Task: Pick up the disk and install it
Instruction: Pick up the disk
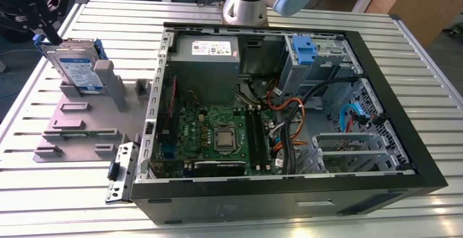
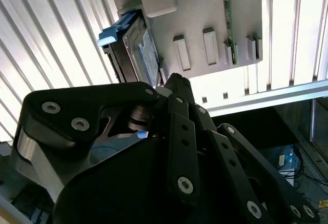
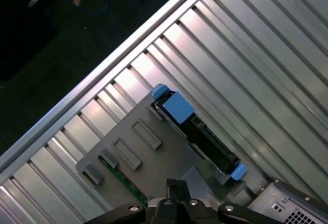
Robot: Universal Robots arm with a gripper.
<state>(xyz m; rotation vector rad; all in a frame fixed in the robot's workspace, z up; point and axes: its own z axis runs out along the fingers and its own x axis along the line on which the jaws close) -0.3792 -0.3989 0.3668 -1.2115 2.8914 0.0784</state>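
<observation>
While the disk point(image 1: 78, 67) stands in the stand point(image 1: 72, 121), the claw point(image 1: 49, 34) hangs near.

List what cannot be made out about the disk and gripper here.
- Disk: lower end hidden behind the stand posts, exterior view.
- Disk: near end covered by the body of the gripper, second wrist view.
- Gripper: cut off by the exterior view's top edge; whether it touches the disk cannot be told.
</observation>
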